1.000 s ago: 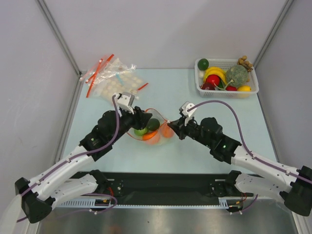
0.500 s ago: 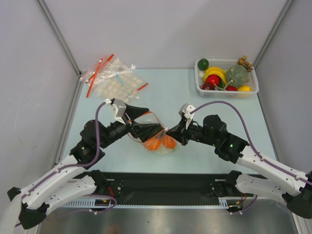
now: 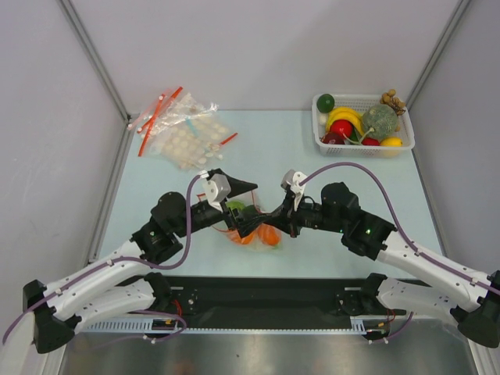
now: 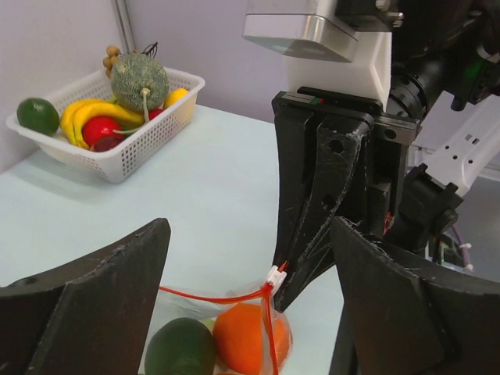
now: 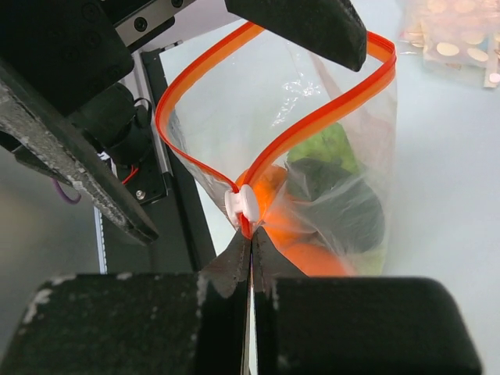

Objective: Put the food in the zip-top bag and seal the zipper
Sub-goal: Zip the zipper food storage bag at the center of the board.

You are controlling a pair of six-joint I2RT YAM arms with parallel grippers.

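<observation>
**Bag pinched at its slider corner, mouth open**

The zip-top bag [image 3: 251, 228] lies mid-counter [image 3: 312, 156] between the two arms, and its orange zipper [image 5: 312, 125] gapes in a loop. The right hand [image 5: 250, 262] is pinched tight on the bag's corner just below the white slider [image 5: 244, 205]. The left hand [image 4: 250, 301] is spread wide, with the bag's mouth between its fingers. Inside sit an orange [image 4: 250, 337] and a dark green piece [image 4: 181, 349].
</observation>
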